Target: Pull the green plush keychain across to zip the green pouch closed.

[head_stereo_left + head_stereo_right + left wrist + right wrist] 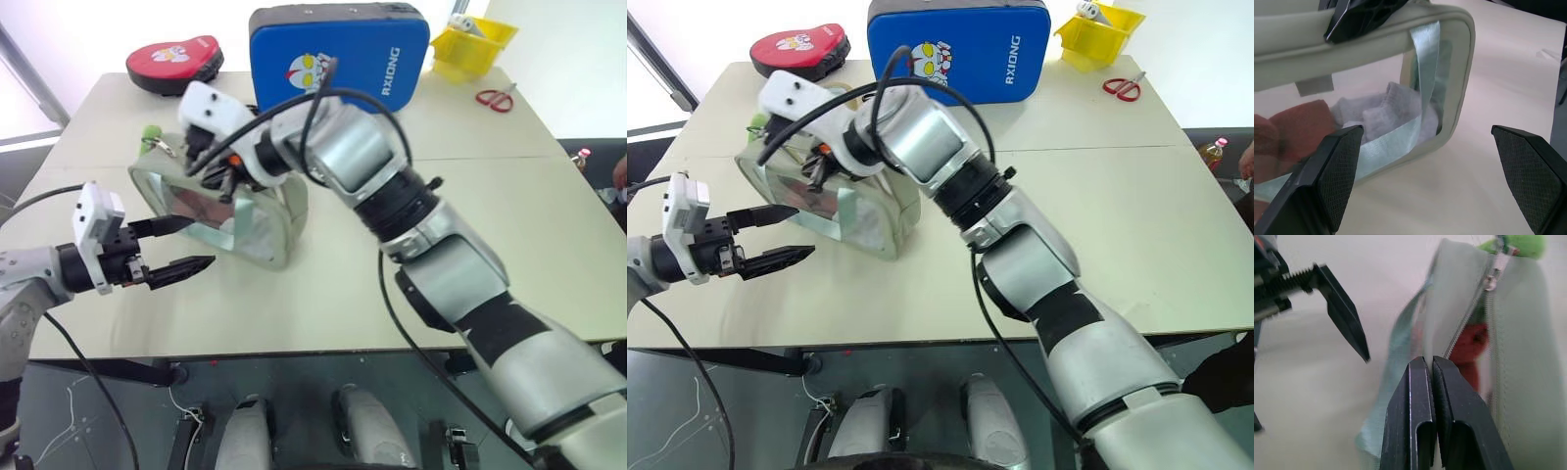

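- Over the green pouch [257, 227] top, right gripper [1428, 363] fingers pressed together, seemingly pinching the rim fabric by the open zipper, not the charm
- Left gripper [176, 245] spread wide, empty, just beside the pouch's clear window
- green plush keychain [1520, 244] at far zipper end: light, soft, squashy; best pinched at its metal link
- Pouch soft, likely to slide on table [549, 235] unless braced

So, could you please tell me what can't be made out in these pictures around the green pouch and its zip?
- Right wrist view: whether the shut right end effector pinches any fabric of the green pouch; its own fingers cover the spot.
- Same view: the green plush keychain is cut off by the edge and blurred.
- Eye views: the zip's middle is hidden behind the right arm.
- Left wrist view: the contents blur behind the window; the left end effector stands open.
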